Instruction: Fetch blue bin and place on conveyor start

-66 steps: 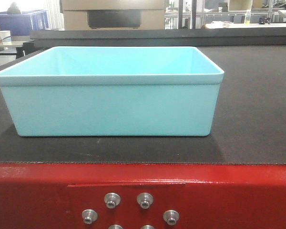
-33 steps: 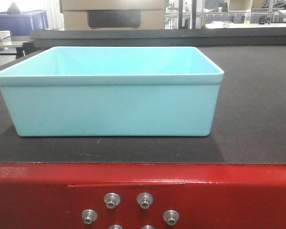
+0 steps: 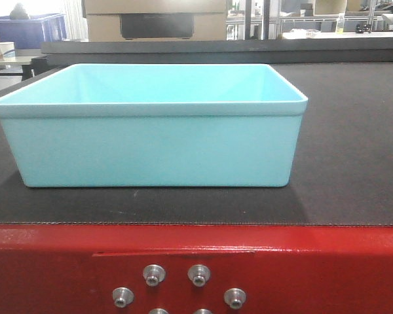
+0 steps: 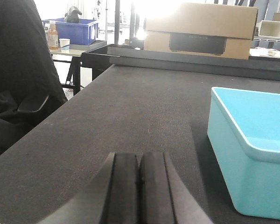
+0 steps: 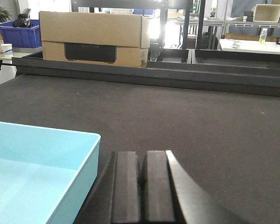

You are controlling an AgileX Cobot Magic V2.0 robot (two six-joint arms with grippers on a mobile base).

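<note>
Nothing has shifted since a second ago: the blue bin (image 3: 154, 127) sits where it did on the conveyor start (image 3: 354, 163), flat on the dark belt just behind the red frame (image 3: 327, 268) with its silver bolts (image 3: 177, 288). It looks empty, its near wall square to the front camera.

The cardboard box (image 5: 93, 39) beyond the belt carries a dark printed panel, but the lettering is too faint to read (no other writing can be made out).

The left gripper (image 4: 139, 186) has its pads pressed together with nothing between them, low over the belt to the left of the bin and apart from it. The right gripper (image 5: 142, 186) is likewise closed on nothing, just right of the bin's corner. Bare belt stretches wide to the bin's right and behind it, up to the dark rail (image 5: 177, 77) at the far edge
</note>
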